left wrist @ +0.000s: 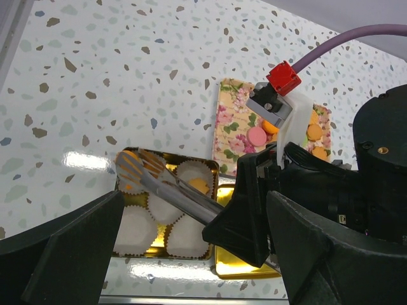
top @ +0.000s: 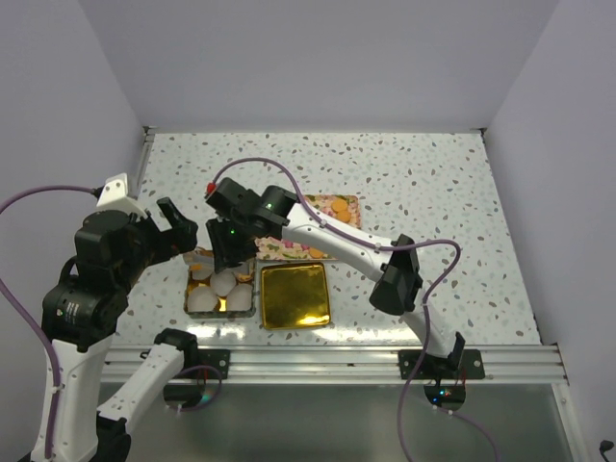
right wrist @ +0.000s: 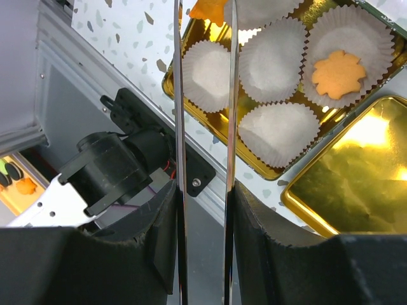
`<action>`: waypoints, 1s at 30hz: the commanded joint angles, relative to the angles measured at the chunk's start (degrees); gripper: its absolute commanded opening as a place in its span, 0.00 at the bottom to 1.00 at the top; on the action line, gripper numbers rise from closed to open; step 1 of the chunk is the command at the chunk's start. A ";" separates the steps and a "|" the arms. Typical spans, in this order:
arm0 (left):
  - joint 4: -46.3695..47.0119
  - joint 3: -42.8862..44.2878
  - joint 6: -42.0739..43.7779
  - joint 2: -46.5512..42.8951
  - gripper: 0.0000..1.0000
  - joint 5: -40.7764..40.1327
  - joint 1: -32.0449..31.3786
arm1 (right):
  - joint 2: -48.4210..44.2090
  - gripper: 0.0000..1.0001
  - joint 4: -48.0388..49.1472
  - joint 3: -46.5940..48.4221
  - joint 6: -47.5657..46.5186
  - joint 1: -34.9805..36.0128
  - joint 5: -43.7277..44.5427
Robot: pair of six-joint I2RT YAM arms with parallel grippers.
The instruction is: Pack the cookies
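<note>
My right gripper (top: 233,252) (right wrist: 203,190) is shut on metal tongs (right wrist: 179,95) and reaches left across the table. The tong tips (left wrist: 132,169) hang over the far-left cup of a gold tin (top: 219,310), with an orange cookie (right wrist: 202,7) between them. The tin holds several white paper cups, and one has an orange cookie (right wrist: 339,73) in it, which also shows in the left wrist view (left wrist: 199,185). More orange cookies (top: 337,208) and a pink cookie (left wrist: 257,136) lie on a floral tray (left wrist: 230,121). My left gripper (top: 178,231) (left wrist: 196,203) is open and empty, left of the tin.
A gold lid (top: 295,294) lies right of the tin, near the front edge. The metal rail (top: 327,364) runs along the table's near edge. My right arm's purple cable (left wrist: 356,38) arcs above the floral tray.
</note>
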 commanded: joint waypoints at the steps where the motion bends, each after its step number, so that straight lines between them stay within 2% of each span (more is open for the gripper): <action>1: -0.63 1.60 1.44 -0.48 1.00 -0.63 -0.39 | -0.92 0.31 2.59 0.08 -0.50 0.15 0.88; 5: -0.28 1.25 1.44 0.14 1.00 -0.46 -0.39 | 0.05 0.32 2.24 0.52 -0.68 0.15 1.06; 14: 0.60 0.19 1.35 0.58 1.00 0.07 -0.39 | -0.48 0.46 1.89 -0.97 -1.29 -0.55 2.55; 25: 1.13 0.02 1.61 1.28 1.00 0.16 -0.56 | -1.09 0.49 1.80 -1.06 -1.47 -1.60 2.73; 30: 1.13 0.10 1.70 1.45 1.00 -0.37 -0.74 | -4.43 0.49 1.54 -2.98 -1.47 -3.53 4.57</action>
